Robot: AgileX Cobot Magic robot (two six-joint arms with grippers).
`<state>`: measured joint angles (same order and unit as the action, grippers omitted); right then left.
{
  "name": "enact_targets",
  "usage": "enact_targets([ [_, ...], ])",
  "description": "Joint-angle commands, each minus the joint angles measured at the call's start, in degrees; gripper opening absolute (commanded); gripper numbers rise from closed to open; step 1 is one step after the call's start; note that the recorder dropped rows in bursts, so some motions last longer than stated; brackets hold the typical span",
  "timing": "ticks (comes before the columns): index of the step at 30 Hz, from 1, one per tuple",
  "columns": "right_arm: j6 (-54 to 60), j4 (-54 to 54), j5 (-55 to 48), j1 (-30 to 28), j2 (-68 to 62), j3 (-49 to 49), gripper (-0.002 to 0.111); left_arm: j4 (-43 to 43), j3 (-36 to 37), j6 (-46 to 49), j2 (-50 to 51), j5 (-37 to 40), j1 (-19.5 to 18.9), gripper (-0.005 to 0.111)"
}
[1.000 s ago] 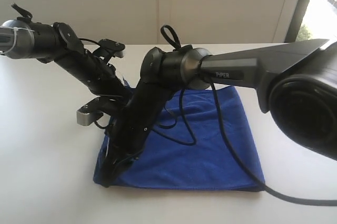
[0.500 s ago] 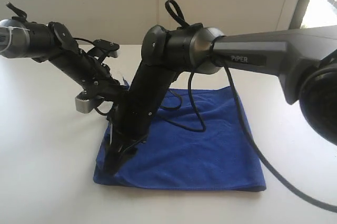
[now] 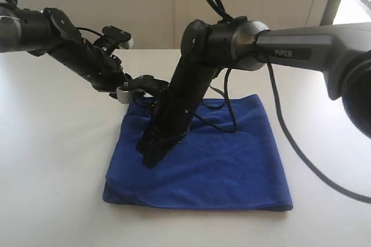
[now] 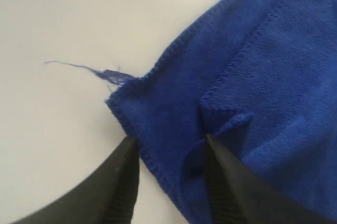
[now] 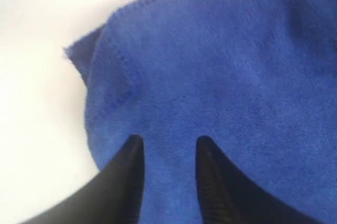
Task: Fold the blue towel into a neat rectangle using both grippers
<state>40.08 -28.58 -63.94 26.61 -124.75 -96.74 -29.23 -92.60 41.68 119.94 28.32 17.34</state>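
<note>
Blue towel point(image 3: 232, 166) is lying on the desk point(image 3: 52, 142). My left hand point(image 4: 169, 140) and right hand point(image 5: 169, 139) are pointing at it, fingers slightly parted.

One marking legible: "PIPER" point(image 3: 288, 53), pale capitals, first letter somewhat blurred. Printed lengthwise on the dark grey link of the right arm point(image 3: 316, 38), right side of the scene, just beside the rounded silver-grey joint collar point(image 3: 253, 38).

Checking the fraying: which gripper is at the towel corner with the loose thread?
The left gripper: a thread trails from the corner beside its jaws. By the right gripper there is none.
</note>
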Motion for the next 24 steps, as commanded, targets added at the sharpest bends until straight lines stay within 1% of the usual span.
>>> enact_targets([
  [1, 1.49, -3.86, 0.11, -0.4, 1.76, 3.66, 0.013, -5.1, -0.2, 7.33, -0.47, 5.44, 0.04, 0.046],
  [3, 1.11, -2.94, 4.14, -0.66, 3.37, 6.79, 0.0, -4.98, -0.64, 7.33, -0.47, 7.54, 0.04, 0.046],
  [4, -0.29, -2.34, 8.28, -1.03, 4.87, 9.88, 0.0, -4.73, -1.34, 7.33, -0.47, 9.07, 0.04, 0.046],
  [5, -2.66, -0.26, 14.99, -1.63, 7.21, 13.5, 0.0, -4.13, -2.48, 7.33, -0.47, 10.06, 0.04, 0.046],
  [7, -4.68, 6.51, 20.92, -1.8, 10.53, 18.0, 0.0, -1.98, -5.76, 7.33, -0.11, 12.26, 0.04, 0.046],
  [9, -4.68, 7.25, 20.08, -1.8, 10.76, 20.04, 0.0, -0.95, -9.03, 7.33, 1.69, 15.29, 0.04, 0.046],
  [11, -4.68, 6.53, 20.36, -1.7, 9.96, 21.34, 0.0, -0.95, -10.72, 7.78, 3.44, 17.06, 0.04, 0.046],
  [13, -4.55, 4.79, 21.15, -1.59, 9.14, 22.67, 0.0, -1.4, -10.94, 8.03, 4.43, 16.22, 0.04, 0.046],
  [15, -4.42, 4.54, 22.24, -1.48, 9.01, 23.63, 0.0, -1.56, -10.94, 10.18, 4.59, 15.68, 0.04, 0.046],
  [19, -4.42, 4.28, 22.92, -1.48, 8.34, 23.61, 0.0, -3.74, -10.94, 14.05, 4.74, 14.2, 0.04, 0.046],
  [24, -4.42, 3.74, 22.7, -1.48, 6.57, 23.61, 0.0, -4.5, -10.94, 17.02, 5.91, 13.49, 0.04, 0.046],
])
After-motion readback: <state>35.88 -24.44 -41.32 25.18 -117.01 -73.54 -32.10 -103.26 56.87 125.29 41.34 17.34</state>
